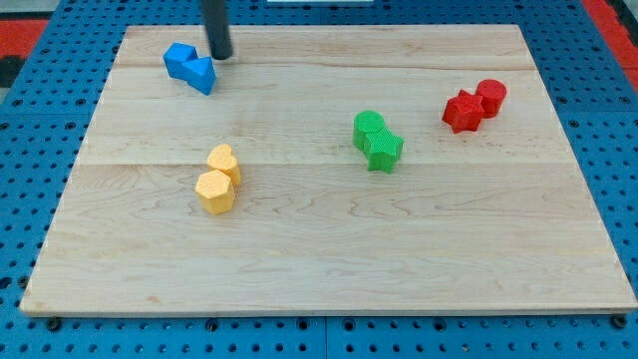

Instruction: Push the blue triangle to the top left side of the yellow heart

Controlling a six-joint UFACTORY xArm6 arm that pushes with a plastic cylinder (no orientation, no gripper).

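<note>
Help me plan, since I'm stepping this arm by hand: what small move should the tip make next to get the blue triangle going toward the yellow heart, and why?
Probably a short push toward the view's bottom. My tip sits just above and right of the blue triangle, which touches another blue block. The yellow heart lies farther down, slightly to the right, so a downward nudge closes that gap.

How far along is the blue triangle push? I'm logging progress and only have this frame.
Done: the blue triangle already sits toward the view's top left of the yellow heart, though well apart from it. In hand: my tip is just above and right of the triangle, close to it, with another blue block on the triangle's left. Left: probably nudging it nearer the heart.
</note>
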